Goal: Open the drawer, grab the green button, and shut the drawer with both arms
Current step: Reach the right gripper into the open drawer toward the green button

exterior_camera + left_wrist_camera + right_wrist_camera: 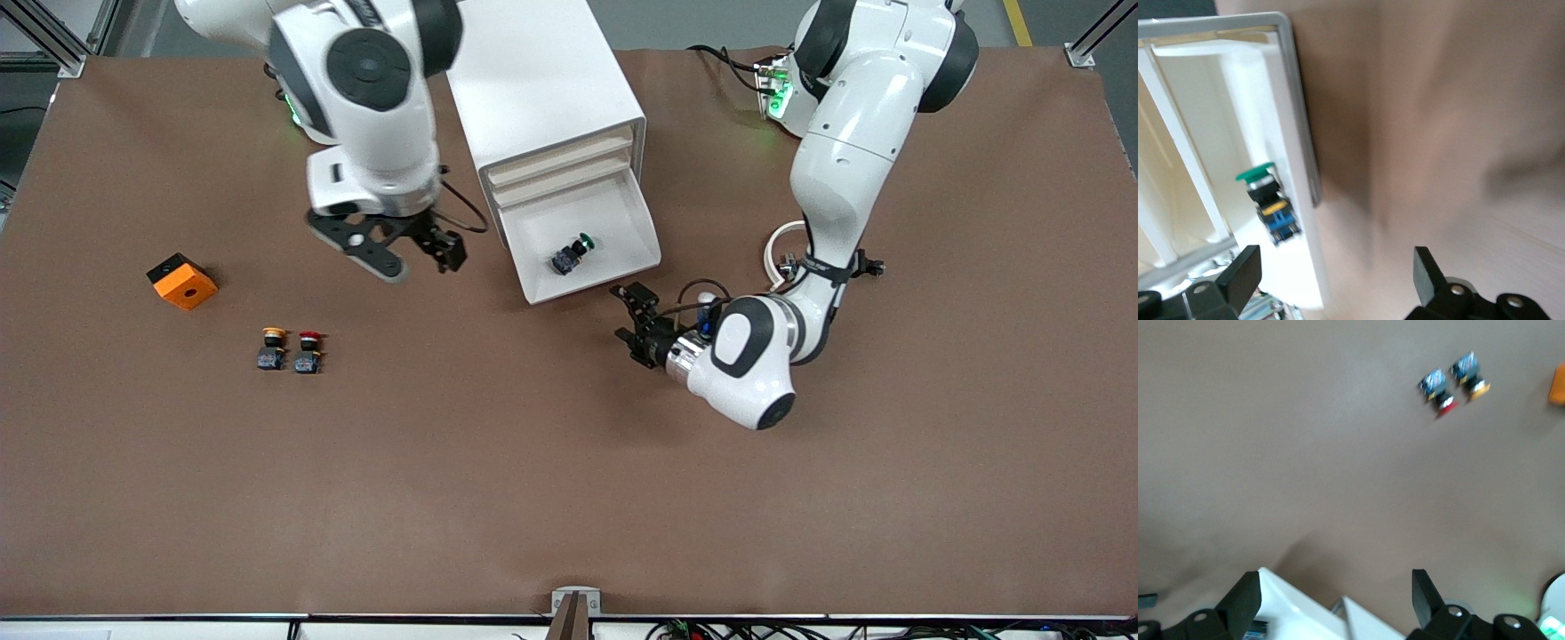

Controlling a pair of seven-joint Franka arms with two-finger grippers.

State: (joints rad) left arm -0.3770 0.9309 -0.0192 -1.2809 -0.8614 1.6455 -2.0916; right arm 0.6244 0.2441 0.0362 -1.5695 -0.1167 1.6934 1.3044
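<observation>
The white cabinet (542,80) has its lowest drawer (613,222) pulled out. The green-capped button (573,252) lies on its side in the drawer tray. My left gripper (627,318) is open and empty, low over the table just in front of the drawer's front wall. In the left wrist view the button (1268,200) lies just inside the drawer's front wall (1298,133), ahead of my open left gripper (1335,273). My right gripper (420,260) is open and empty, up over the table beside the cabinet, toward the right arm's end.
A yellow-capped button (273,347), a red-capped button (308,350) and an orange block (182,281) stand on the brown table toward the right arm's end. The right wrist view shows these buttons (1438,390) and a white corner of the drawer (1305,607).
</observation>
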